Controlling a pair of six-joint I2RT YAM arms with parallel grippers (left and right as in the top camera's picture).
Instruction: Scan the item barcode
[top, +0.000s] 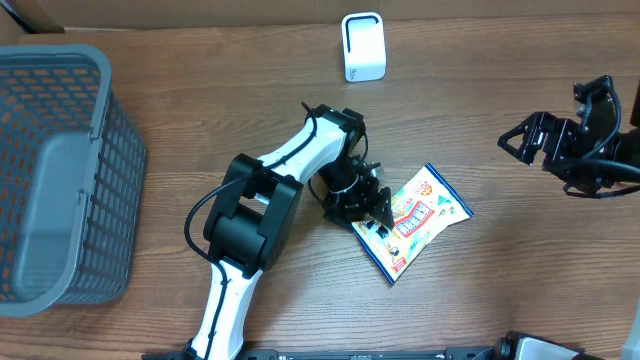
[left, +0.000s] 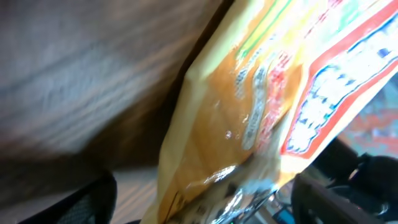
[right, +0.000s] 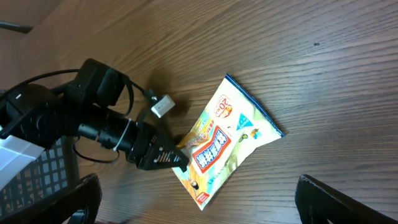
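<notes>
Snack packet (top: 418, 217) | on table (top: 500, 90) | one edge — between left tool (top: 378, 208)'s spread jaws

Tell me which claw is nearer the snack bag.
Left. The left claw sits open at the edge of the bag, on its left in the overhead view. The right claw hangs open well apart, off to its upper right.

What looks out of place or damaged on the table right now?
Nothing stands out. The snack packet lies flat and looks intact, only skewed diagonally, with the left end effector at its edge. The white scanner stands upright, and no spill shows.
</notes>
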